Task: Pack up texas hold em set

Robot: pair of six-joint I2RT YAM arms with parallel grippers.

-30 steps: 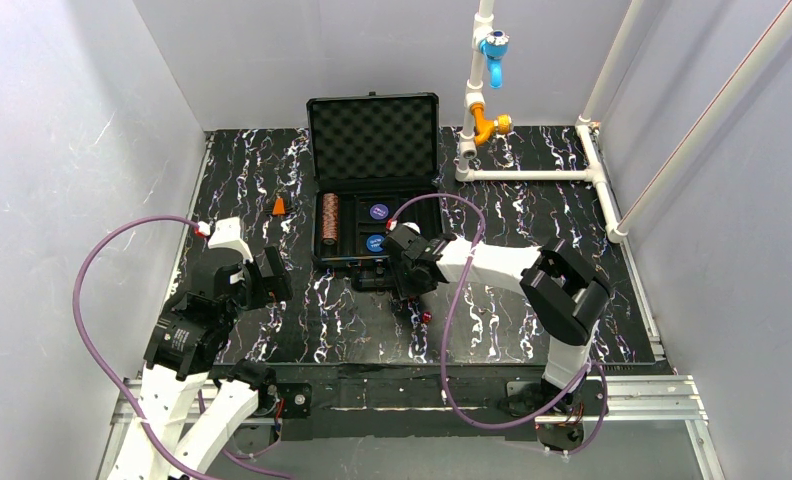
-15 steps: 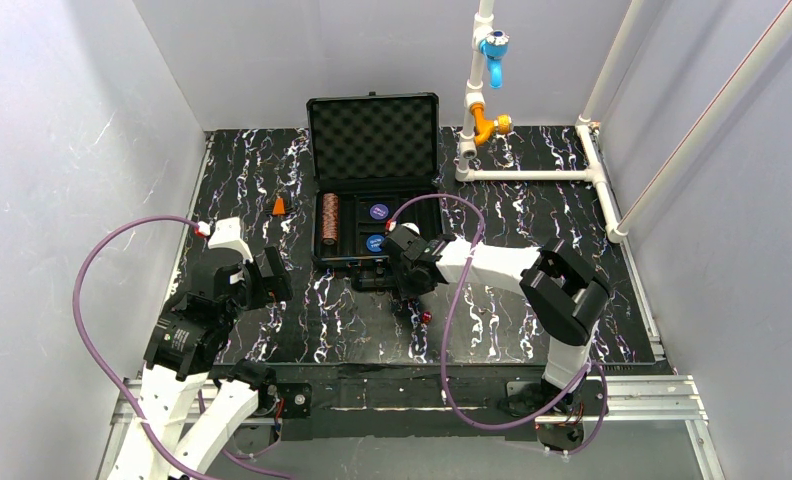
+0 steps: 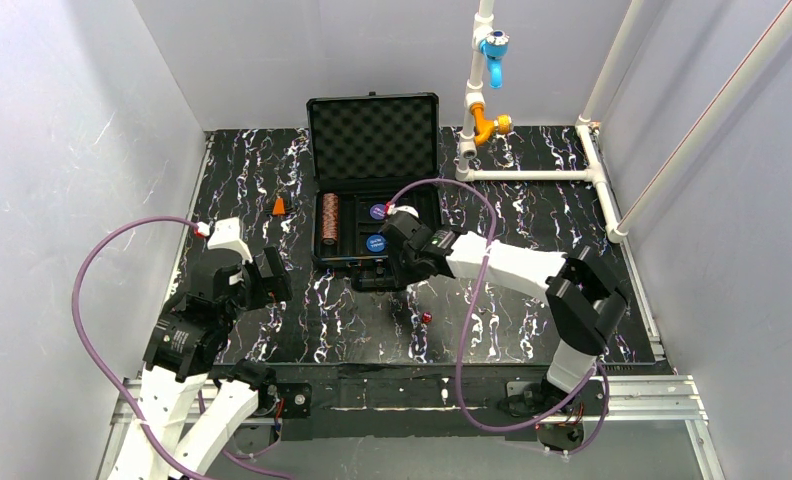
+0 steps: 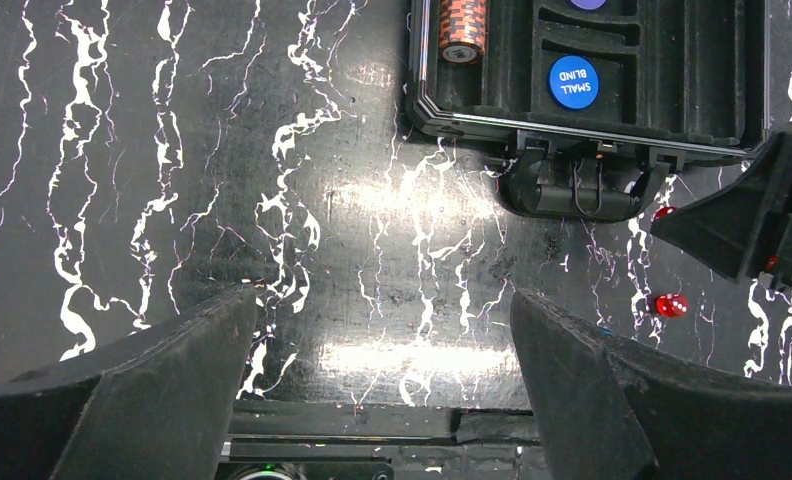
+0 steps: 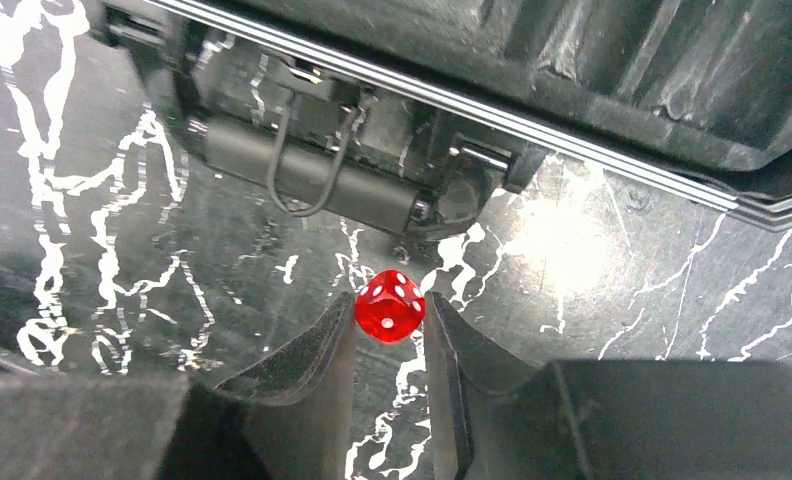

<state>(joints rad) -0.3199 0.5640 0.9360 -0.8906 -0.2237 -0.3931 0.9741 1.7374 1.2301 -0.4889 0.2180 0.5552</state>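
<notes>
The black case (image 3: pixel 344 262) lies open at the back of the mat, its foam lid (image 3: pixel 373 137) upright. In its tray sit a copper-brown chip stack (image 3: pixel 329 220) and two blue discs (image 3: pixel 378 211), one marked SMALL BLIND (image 4: pixel 573 81). My right gripper (image 5: pixel 390 310) is shut on a red die (image 5: pixel 390 306), held above the mat just in front of the case handle (image 5: pixel 307 180). A second red die (image 3: pixel 425 318) lies on the mat nearer me. My left gripper (image 4: pixel 382 300) hangs open over bare mat left of the case, holding nothing.
A small orange cone (image 3: pixel 279 206) stands left of the case. A white pipe frame (image 3: pixel 532 175) with a blue valve (image 3: pixel 492 46) and an orange fitting (image 3: pixel 488 127) fills the back right. Grey walls enclose the mat on three sides.
My right gripper closed on one red die and carried it up and back toward the case front. The other die stayed on the mat. The left arm has not moved.
</notes>
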